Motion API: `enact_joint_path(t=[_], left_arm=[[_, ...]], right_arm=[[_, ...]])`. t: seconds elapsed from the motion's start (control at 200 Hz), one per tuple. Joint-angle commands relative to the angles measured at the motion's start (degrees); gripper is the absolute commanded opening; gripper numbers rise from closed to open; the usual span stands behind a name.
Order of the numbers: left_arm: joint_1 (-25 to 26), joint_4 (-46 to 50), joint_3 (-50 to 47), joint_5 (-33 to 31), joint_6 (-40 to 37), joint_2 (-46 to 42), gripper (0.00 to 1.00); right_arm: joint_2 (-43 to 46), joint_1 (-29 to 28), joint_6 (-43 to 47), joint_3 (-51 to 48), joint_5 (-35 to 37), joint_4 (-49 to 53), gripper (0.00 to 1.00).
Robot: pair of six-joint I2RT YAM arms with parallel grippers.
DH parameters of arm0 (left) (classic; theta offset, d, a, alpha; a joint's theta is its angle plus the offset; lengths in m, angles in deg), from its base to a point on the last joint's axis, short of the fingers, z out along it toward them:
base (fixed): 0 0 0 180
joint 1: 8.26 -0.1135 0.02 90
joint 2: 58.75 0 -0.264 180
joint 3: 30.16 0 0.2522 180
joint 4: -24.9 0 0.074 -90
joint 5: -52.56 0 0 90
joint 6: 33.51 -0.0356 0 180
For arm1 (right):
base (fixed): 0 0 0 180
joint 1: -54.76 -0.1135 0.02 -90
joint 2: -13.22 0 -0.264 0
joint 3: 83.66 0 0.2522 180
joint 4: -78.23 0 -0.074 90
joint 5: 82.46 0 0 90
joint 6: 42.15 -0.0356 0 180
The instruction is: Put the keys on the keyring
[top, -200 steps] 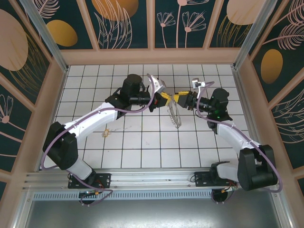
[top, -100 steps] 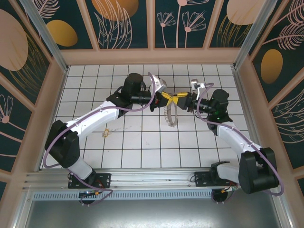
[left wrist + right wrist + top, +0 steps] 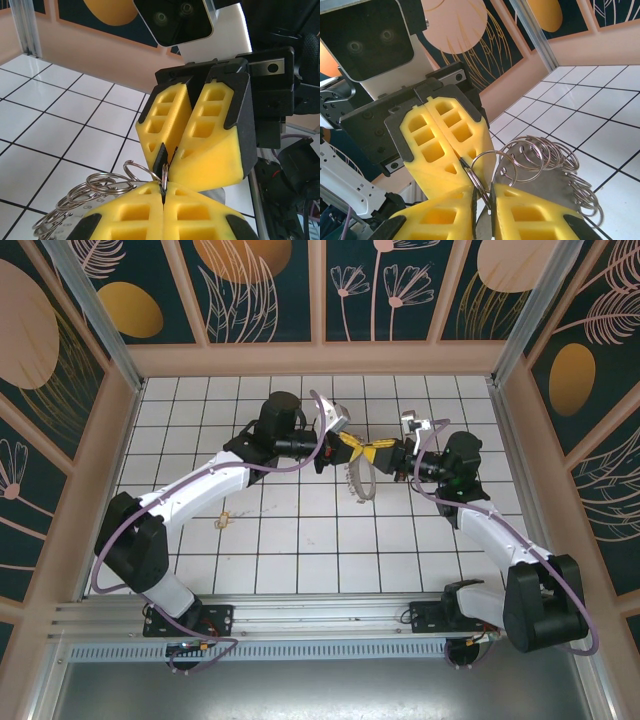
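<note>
Left gripper (image 3: 352, 447): closed on keyring (image 3: 358, 480).
Right gripper (image 3: 376, 452): part open around it.
Top view: key (image 3: 222, 518) on tiles (image 3: 300, 540), well apart.
Wrist views: small rings (image 3: 545, 155) fanned out.

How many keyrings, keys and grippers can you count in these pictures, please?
keyring: 1
key: 1
grippers: 2, the left gripper and the right gripper, only the left shut on the keyring
Total: 4
</note>
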Motion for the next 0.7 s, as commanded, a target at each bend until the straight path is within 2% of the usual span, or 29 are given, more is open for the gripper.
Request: enact_joint_path(t=[0.0,0.38,0.525,0.636,0.696], left_arm=[[-0.3,-1.3,2.4,2.5,0.4,0.8,0.0],[-0.3,1.1,4.0,4.9,0.0,2.2,0.0],[-0.3,1.8,4.1,5.8,-0.2,2.5,0.0],[-0.3,2.1,4.2,6.5,-0.2,2.7,0.0],[-0.3,2.4,4.3,6.8,-0.2,2.9,0.0]], right_arm=[[1.2,-1.0,0.9,0.3,-1.8,-1.2,0.16],[0.3,-1.7,1.0,2.4,-1.7,-1.2,0.03],[-0.1,-2.0,1.5,3.1,-1.6,-0.6,0.09],[-0.5,-2.1,1.5,3.6,-1.2,-0.4,0.19],[-0.8,-2.1,1.5,3.9,-1.2,-0.3,0.2]])
